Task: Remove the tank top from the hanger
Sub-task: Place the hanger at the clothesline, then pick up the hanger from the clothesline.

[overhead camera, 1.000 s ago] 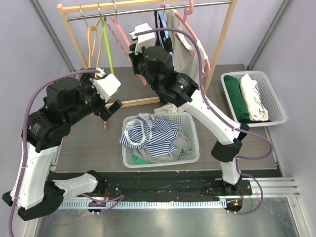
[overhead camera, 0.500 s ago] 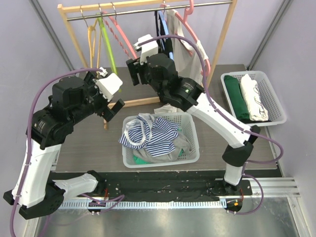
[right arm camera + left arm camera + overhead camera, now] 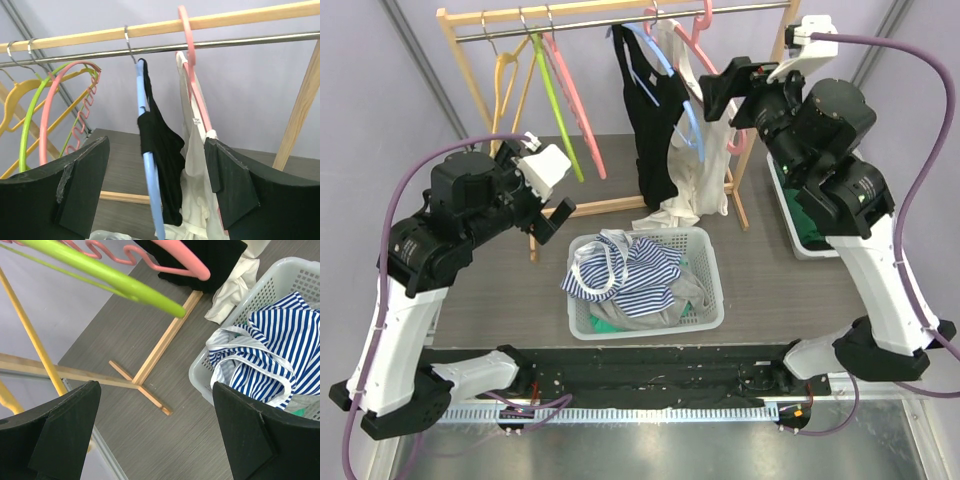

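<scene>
Hangs dead ahead of the right gripper (image 3: 156, 150), a shade left of the midline between its fingers: the black fabric tank top (image 3: 167, 137), draped on a light-blue plastic hanger (image 3: 150, 185) hooked over the metal rail (image 3: 240, 41). Runs long-axis vertical, from the hook downward. Shows edge-on from this side, so offers a thin line of hanger rather than a broad face. Sits just left of a cream garment (image 3: 197, 205) on a pink plastic hanger (image 3: 192, 85); touching or only close, cannot tell.

Stands released at the right gripper: spread wide, clasping nothing, short of the cloth. From the overhead view, puts that gripper up near rail height, to the right of the tank top and near it.

Keeps the left gripper (image 3: 155, 390) low and well apart, likewise spread and empty, aimed down past a lime-green plastic hanger (image 3: 110, 277) toward a white plastic basket (image 3: 280, 275) of blue-striped laundry (image 3: 270, 340). Makes the right arm the nearer one by a wide margin.

Probably calls for a reach straight forward and slightly left, closing on the black cloth below the hanger's shoulder, then drawing downward along that vertical axis. Risks catching the cream garment alongside.
</scene>
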You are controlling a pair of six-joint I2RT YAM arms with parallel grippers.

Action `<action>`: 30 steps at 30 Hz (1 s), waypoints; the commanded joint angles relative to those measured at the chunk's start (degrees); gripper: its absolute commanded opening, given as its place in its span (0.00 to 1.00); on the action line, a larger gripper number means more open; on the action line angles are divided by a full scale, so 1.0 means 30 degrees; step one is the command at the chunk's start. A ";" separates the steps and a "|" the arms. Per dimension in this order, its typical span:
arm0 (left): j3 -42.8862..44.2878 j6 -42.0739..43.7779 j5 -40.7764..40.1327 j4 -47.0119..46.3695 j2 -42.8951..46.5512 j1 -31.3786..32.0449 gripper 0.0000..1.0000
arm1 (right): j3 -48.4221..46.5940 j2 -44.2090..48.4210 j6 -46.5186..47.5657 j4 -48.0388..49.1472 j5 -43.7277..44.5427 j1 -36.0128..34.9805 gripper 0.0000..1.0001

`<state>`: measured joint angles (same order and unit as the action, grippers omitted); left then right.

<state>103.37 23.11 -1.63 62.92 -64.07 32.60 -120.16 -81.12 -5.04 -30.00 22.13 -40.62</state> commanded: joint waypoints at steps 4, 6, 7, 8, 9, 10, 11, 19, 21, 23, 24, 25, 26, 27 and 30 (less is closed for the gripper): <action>0.0465 0.0059 0.0075 -0.0610 0.0206 -0.0114 1.00 | 0.0737 -0.1990 -0.2539 -0.0020 -0.4241 0.2377 0.78; 0.0348 0.0088 0.0045 -0.0610 0.0264 -0.0085 1.00 | 0.0533 -0.2226 -0.2568 -0.0049 -0.4300 0.2379 0.78; 0.0289 0.0146 0.0045 -0.0581 0.0351 -0.0085 1.00 | 0.0502 -0.2314 -0.2598 -0.0020 -0.4301 0.2407 0.77; 0.0260 0.0147 0.0016 -0.0581 0.0323 -0.0085 1.00 | 0.0502 -0.2402 -0.2569 -0.0049 -0.4243 0.2437 0.78; 0.0230 0.0118 0.0015 -0.0552 0.0323 -0.0085 1.00 | 0.0473 -0.2432 -0.2540 -0.0049 -0.4184 0.2408 0.78; 0.0201 0.0176 0.0015 -0.0552 0.0352 -0.0085 1.00 | 0.0444 -0.2461 -0.2481 -0.0049 -0.4125 0.2408 0.78; 0.0230 0.0147 -0.0014 -0.0523 0.0352 -0.0085 1.00 | 0.0414 -0.2548 -0.2394 -0.0049 -0.4125 0.2408 0.78; 0.0377 0.0176 0.0015 -0.0523 0.0264 -0.0115 1.00 | 0.0267 -0.3252 -0.1896 -0.0342 -0.3803 0.2408 0.67; 0.0318 0.0206 0.0015 -0.0494 0.0293 -0.0115 1.00 | 0.0297 -0.3427 -0.1691 -0.0342 -0.3773 0.2379 0.65; 0.0289 0.0235 -0.0014 -0.0522 0.0293 -0.0115 1.00 | 0.0326 -0.3603 -0.1544 -0.0284 -0.3773 0.2378 0.63; 0.0260 0.0264 -0.0014 -0.0465 0.0293 -0.0115 1.00 | 0.0326 -0.3633 -0.1311 -0.0139 -0.3773 0.2378 0.61; 0.0288 0.0293 -0.0014 -0.0464 0.0293 -0.0086 1.00 | 0.0297 -0.3807 -0.1280 -0.0050 -0.3773 0.2407 0.57; 0.0289 0.0264 -0.0014 -0.0493 0.0264 -0.0114 1.00 | 0.0210 -0.3896 -0.1164 -0.0020 -0.3744 0.2379 0.54; 0.0260 0.0264 -0.0014 -0.0464 0.0264 -0.0115 1.00 | 0.0035 -0.3984 -0.1104 0.0009 -0.3773 0.2349 0.52; 0.0288 0.0264 -0.0014 -0.0493 0.0235 -0.0086 1.00 | -0.0462 -0.4336 -0.0695 0.0097 -0.3890 0.2203 0.38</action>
<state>103.68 23.22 -1.67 62.89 -63.94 32.53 -118.17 -92.82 -9.13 -32.42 10.55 -33.54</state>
